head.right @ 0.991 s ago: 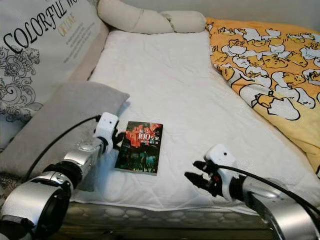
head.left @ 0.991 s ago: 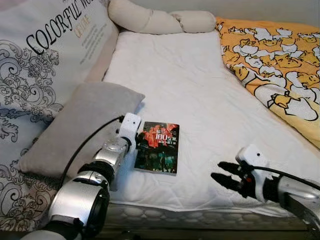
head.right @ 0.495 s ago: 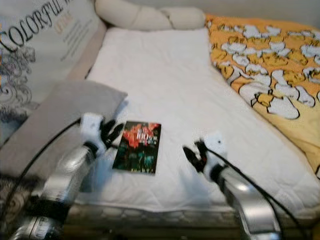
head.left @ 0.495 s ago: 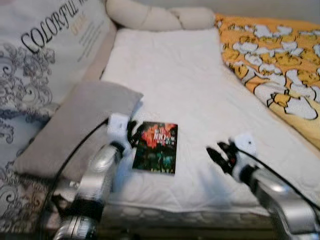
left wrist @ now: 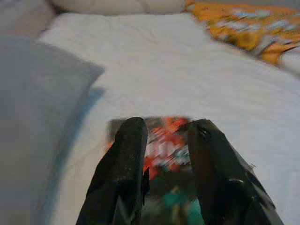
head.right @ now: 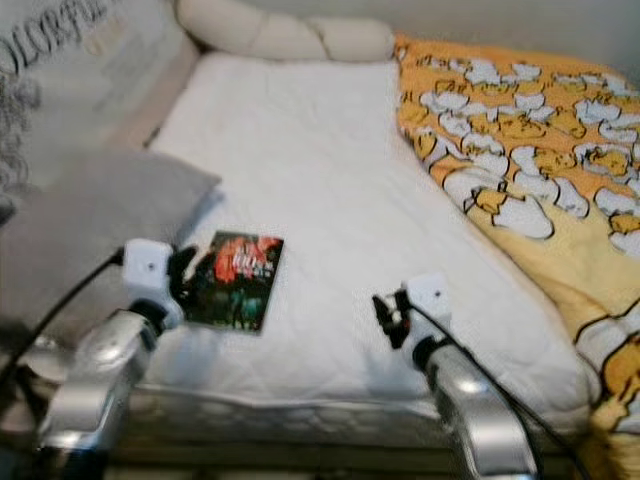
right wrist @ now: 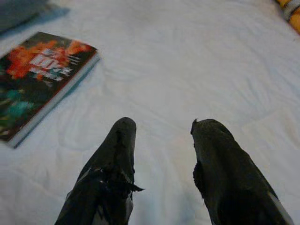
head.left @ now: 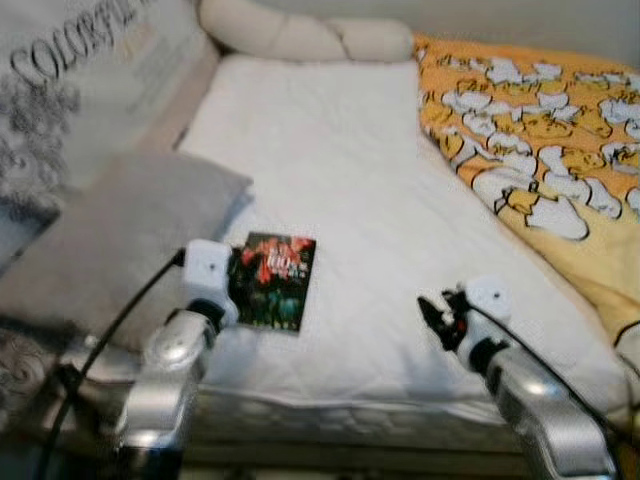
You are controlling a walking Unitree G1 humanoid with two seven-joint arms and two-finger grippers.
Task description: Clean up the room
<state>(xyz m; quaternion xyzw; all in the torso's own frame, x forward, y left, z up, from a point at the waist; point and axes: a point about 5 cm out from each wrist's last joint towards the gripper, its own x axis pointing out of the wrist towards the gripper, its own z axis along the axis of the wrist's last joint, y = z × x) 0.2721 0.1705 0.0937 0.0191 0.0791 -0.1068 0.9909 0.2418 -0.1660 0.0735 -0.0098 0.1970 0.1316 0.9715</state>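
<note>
While a thin paperback book (head.left: 272,281) lies flat on the white mattress (head.left: 340,170), it looks light and stiff, best pinched at its near edge. Nearest, the left gripper (left wrist: 161,154) hangs at the book's left edge, fingers spread and holding nothing; the right gripper (right wrist: 161,140), right of the book, is likewise parted. Beyond the book: grey pillow (head.left: 120,230), duck-print quilt (head.left: 540,130).

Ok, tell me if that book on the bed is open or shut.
Shut. The book lies flat on the white mattress, front cover up, no pages showing; the left gripper hovers open at its left edge.
</note>
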